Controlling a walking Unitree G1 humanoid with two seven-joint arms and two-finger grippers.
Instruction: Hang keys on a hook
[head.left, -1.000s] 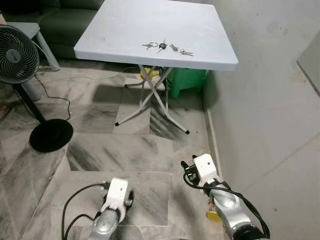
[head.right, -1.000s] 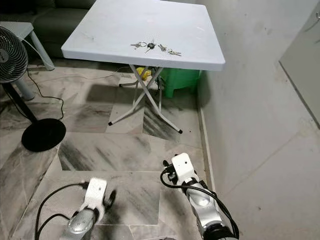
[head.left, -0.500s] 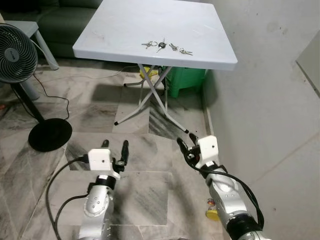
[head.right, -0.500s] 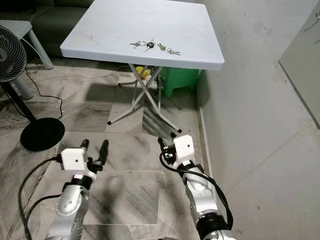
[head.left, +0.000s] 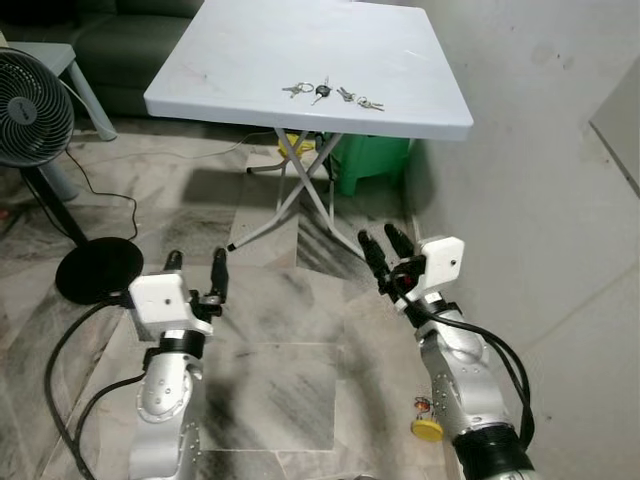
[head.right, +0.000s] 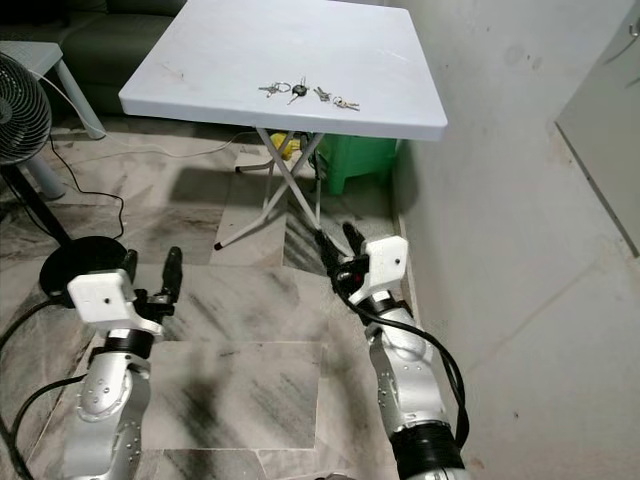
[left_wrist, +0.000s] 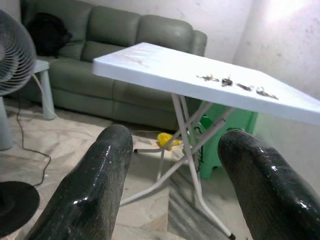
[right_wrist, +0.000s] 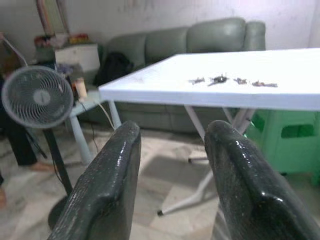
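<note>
I see the keys (head.left: 333, 94) lying in a loose row on the white counter (head.left: 230, 70), toward its near edge and right of the middle. They are several small bunches, one with a black head, spread side by side on the bare top. Nothing touches them.

Both my arms are raised in front of me above the floor (head.left: 270, 330), well short of the counter. The left pincer (head.left: 196, 270) points forward with its two black fingers (left_wrist: 95, 190) spread apart and nothing between them. The right pincer (head.left: 383, 245) also points toward the counter, its fingers (right_wrist: 107, 185) parted and grasping nothing. Through each wrist camera I look between the fingers at the counter's edge with the keys on top.

The counter stands on crossed white legs (head.left: 300, 195). A green stool (head.left: 375, 160) sits under it against the wall (head.left: 540, 180) on my right. A dark green sofa (left_wrist: 125, 45) runs behind the counter. A standing fan (head.left: 35, 110) with a round black base is at my left, its cord trailing over the marbled floor. A small yellow thing (head.left: 428, 430) lies on the floor by my right arm; I cannot tell what it is.
</note>
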